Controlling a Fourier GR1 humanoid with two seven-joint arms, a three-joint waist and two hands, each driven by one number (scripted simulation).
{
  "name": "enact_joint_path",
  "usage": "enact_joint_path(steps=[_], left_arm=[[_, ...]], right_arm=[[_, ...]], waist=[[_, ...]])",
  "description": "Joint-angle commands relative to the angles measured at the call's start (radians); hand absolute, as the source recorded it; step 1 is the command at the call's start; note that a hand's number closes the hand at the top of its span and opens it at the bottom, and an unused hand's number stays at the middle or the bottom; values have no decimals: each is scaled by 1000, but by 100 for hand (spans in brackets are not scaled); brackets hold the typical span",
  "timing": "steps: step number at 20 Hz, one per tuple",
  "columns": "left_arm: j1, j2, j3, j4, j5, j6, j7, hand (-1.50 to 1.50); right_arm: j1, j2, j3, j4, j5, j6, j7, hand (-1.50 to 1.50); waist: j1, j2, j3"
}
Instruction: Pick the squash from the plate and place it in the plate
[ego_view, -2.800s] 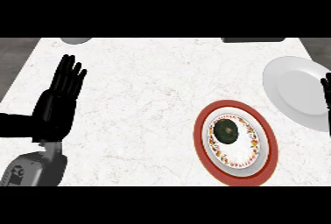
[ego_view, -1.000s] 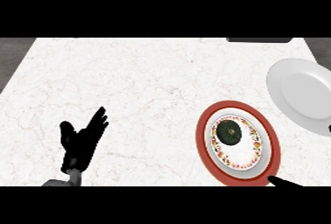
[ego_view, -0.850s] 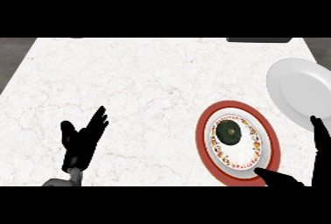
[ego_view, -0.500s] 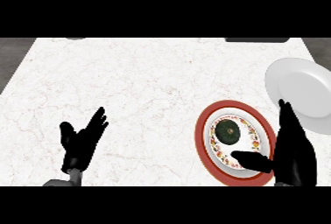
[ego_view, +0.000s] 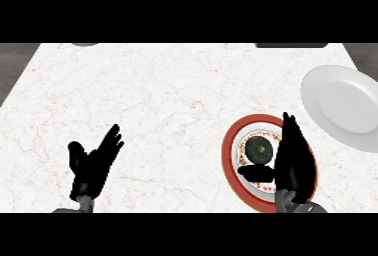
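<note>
My R hand (ego_view: 294, 162) hangs over the red-rimmed plate (ego_view: 230, 150), fingers straight, thumb out, holding nothing. Squash (ego_view: 260, 148) sits on that plate, just left of my fingers. L hand (ego_view: 92, 167) rests open, near left; white plate (ego_view: 343, 105) far right.

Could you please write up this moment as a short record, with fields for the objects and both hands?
squash: dark green, lying in the middle of the red-rimmed plate
red-rimmed plate: front right of the counter
white plate: behind and to the right of the red-rimmed plate
right hand: open, fingers straight over the red-rimmed plate's right side, thumb just in front of the squash, not curled round it
left hand: open, resting at lower left
counter: white marble
</note>
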Motion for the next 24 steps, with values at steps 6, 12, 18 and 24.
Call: enact_joint_path(steps=[6,12,18,24], left_arm=[[60,-43,-2,12,-47,-4,-58,0],[-36,-34,56,39,-20,-35,20,0],[-3,-52,49,10,-60,-38,24,0],[-12,-50,63,10,-53,-55,30,0]], right_arm=[[-5,62,-14,83,109,22,71,-150],[-39,59,-90,168,99,28,17,-150],[-69,66,-94,238,57,4,-5,-150],[-145,66,-80,371,20,89,-32,150]], waist=[[-2,0,-1],[-4,0,0],[-3,0,0],[1,1,0]])
